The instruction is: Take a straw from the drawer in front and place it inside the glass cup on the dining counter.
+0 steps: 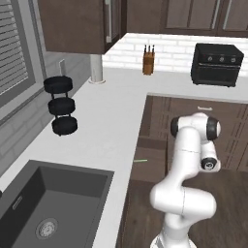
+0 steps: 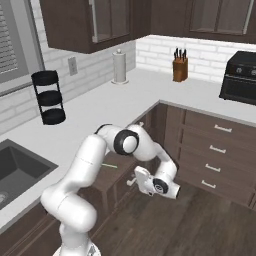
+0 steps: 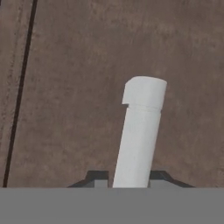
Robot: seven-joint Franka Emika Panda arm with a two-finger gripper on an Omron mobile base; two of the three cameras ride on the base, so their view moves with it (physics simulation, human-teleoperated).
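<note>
Dark-brown drawer (image 2: pixel 107 177) open, pincer (image 3: pixel 127 180) on handle (image 3: pixel 139 131)

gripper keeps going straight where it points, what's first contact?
The gripper is closed around the white drawer handle. Straight ahead lies the dark-brown drawer front panel, likely first contact, though depth is hard to judge.

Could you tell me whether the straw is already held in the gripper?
No, the straw lies in the open drawer, apart from the gripper, which is closed on the drawer's handle.

Drawer (image 2: pixel 112 175) front: matt brown wood grain; handle (image 3: pixel 139 131) smooth, prob. white metal.
</note>
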